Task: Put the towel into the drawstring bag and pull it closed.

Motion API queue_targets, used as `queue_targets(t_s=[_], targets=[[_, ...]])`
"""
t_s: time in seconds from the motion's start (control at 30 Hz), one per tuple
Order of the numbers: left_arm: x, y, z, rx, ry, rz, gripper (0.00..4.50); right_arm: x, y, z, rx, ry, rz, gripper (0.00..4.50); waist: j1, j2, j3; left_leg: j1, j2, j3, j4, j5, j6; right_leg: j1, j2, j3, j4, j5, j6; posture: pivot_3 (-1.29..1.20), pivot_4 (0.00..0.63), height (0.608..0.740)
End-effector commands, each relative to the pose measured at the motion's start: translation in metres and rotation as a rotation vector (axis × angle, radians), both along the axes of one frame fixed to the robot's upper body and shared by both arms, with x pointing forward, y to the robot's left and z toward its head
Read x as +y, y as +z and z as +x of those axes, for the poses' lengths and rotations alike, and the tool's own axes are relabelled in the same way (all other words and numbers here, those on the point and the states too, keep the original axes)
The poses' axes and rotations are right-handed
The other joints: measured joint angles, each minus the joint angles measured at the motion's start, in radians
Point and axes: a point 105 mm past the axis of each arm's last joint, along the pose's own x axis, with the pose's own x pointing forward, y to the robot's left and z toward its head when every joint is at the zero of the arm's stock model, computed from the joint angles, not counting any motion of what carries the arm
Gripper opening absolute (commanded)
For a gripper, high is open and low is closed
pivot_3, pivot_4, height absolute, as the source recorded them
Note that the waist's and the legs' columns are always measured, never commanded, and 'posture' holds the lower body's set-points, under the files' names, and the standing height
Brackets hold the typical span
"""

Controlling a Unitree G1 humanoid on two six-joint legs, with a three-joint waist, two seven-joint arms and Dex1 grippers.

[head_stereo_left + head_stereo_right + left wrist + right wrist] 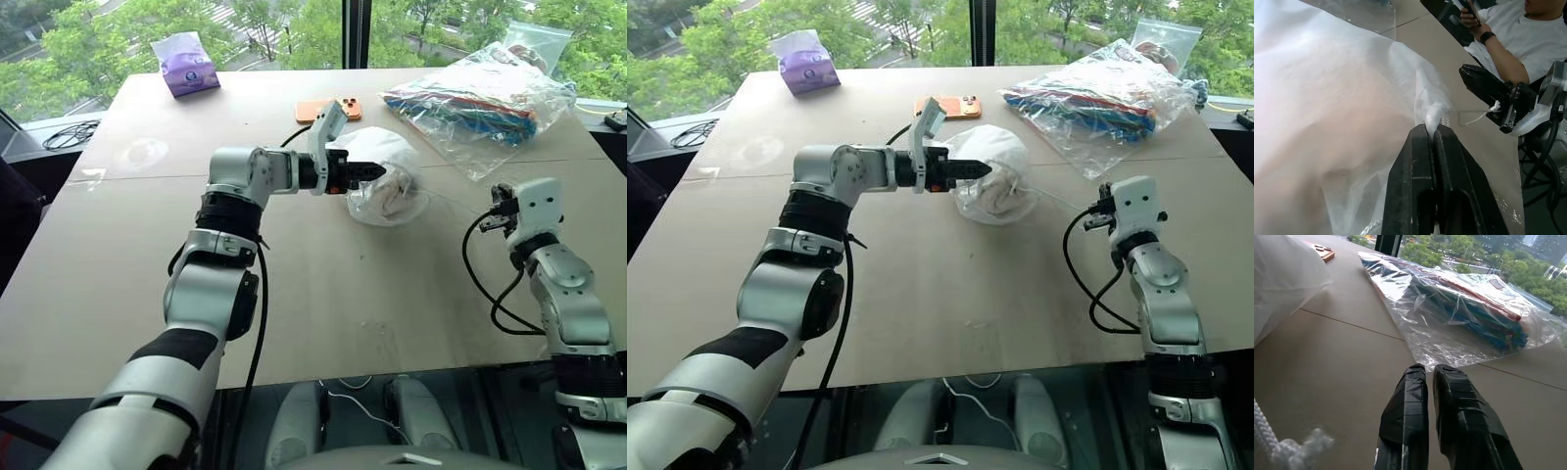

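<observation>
The drawstring bag (384, 174) lies bunched at the middle of the table (323, 284), thin, white and semi-sheer. The towel (395, 199) shows through its fabric as an off-white lump inside. My left gripper (1431, 128) reaches in from the left and is shut on a pinch of the bag's fabric at its neck. A thin white cord (460, 199) runs from the bag rightwards to my right gripper (500, 213), which hangs above the table. Its fingers (1408, 396) stand almost together, and the cord's frayed end (1298, 445) sticks out beside them.
A clear plastic bag of colourful items (480, 103) lies at the back right, close ahead of the right gripper. An orange phone (323, 108) sits behind the drawstring bag and a purple tissue pack (188, 67) at the back left. A seated person (1518, 34) is to the right of the table.
</observation>
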Motion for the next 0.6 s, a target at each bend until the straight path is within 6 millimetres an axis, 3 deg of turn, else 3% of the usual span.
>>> queue_targets(t_s=[0.03,0.13,0.43,0.6], targets=[[-0.003,0.019,0.0,-0.061,-0.014,-0.037,0.0,0.001,0.002,-0.004,0.029,0.024,-0.019,1.98,0.0,0.0,0.0,0.0,0.0,0.0,0.0,0.0,0.0,0.0,0.0,0.0,0.0,0.0,0.0,0.0,0.15,0.74],[-0.003,0.02,0.0,-0.06,-0.011,-0.042,0.0,0.011,-0.009,-0.01,0.113,0.107,-0.037,3.33,0.0,0.0,0.0,0.0,0.0,0.0,0.0,0.0,0.0,0.0,0.0,0.0,0.0,0.0,0.0,0.0,0.15,0.74],[-0.001,0.02,0.0,-0.056,-0.002,-0.039,0.0,0.037,-0.01,-0.033,0.192,0.324,-0.043,3.33,0.001,0.0,0.0,0.0,0.0,0.0,0.0,0.0,0.0,0.0,0.0,0.0,0.0,0.0,0.0,0.0,0.15,0.74],[-0.001,0.018,0.0,-0.053,-0.001,-0.039,0.0,0.035,-0.003,-0.041,0.18,0.334,-0.038,3.33,0.007,0.0,0.0,-0.001,0.0,-0.001,0.0,0.0,0.0,0.0,0.0,-0.001,-0.001,0.0,0.0,0.0,0.15,0.74]])
